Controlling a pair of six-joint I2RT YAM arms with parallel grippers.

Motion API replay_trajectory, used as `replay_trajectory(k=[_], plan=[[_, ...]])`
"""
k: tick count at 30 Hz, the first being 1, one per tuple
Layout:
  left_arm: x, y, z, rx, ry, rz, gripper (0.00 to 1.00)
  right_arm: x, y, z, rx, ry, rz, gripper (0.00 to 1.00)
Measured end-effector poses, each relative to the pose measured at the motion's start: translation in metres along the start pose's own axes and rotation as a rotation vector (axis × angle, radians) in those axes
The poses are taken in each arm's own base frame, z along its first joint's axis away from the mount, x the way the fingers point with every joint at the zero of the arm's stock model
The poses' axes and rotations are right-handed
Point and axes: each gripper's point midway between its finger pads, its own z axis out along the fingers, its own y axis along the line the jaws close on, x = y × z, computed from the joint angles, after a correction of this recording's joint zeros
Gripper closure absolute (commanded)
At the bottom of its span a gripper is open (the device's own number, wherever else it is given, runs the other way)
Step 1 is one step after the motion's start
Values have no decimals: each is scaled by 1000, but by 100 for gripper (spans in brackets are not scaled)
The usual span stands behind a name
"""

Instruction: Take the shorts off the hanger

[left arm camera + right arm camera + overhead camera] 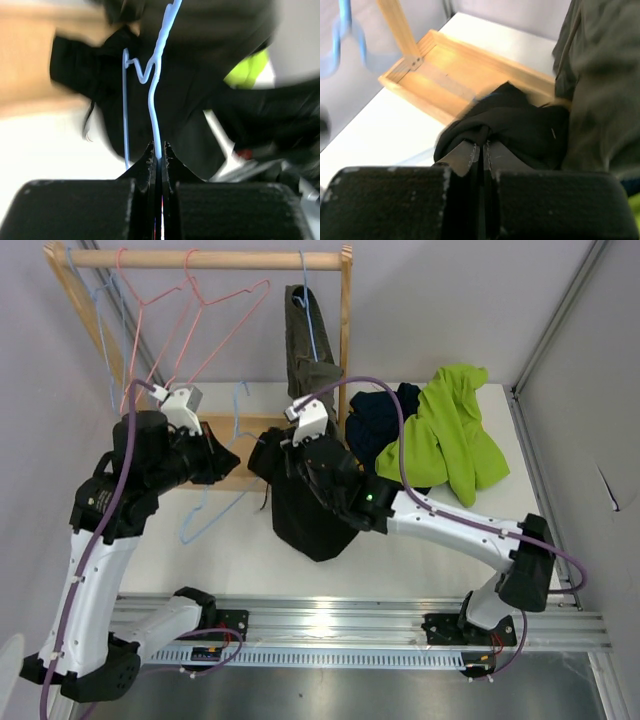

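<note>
My left gripper [228, 458] is shut on the wire of a light blue hanger [203, 517], seen close in the left wrist view [156, 100] between the jaws [158, 150]. My right gripper [272, 462] is shut on a bunched fold of the black shorts [312, 515], which hang below it over the table; the right wrist view shows the fold [510, 120] pinched at the jaws [483, 146]. The olive-grey shorts [308, 340] hang on a blue hanger on the rack. The lime green shorts [455, 430] and navy shorts [375, 425] lie on the table at right. The orange shorts are out of view.
A wooden rack with a top rod [200, 258] holds empty pink hangers [190, 310] and a blue one. Its wooden base tray [450, 75] lies on the table under both grippers. A wall rises at the right edge [580, 390].
</note>
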Motion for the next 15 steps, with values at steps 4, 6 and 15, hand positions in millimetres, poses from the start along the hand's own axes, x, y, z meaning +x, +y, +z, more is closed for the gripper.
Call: replay_trajectory(k=[4, 6, 15], plan=[[26, 6, -8, -20, 50, 4, 100, 3, -4, 25, -1, 12, -16, 100], [32, 3, -21, -8, 37, 8, 100, 10, -8, 30, 7, 29, -22, 100], [-32, -6, -67, -51, -190, 57, 100, 86, -5, -37, -4, 167, -75, 100]])
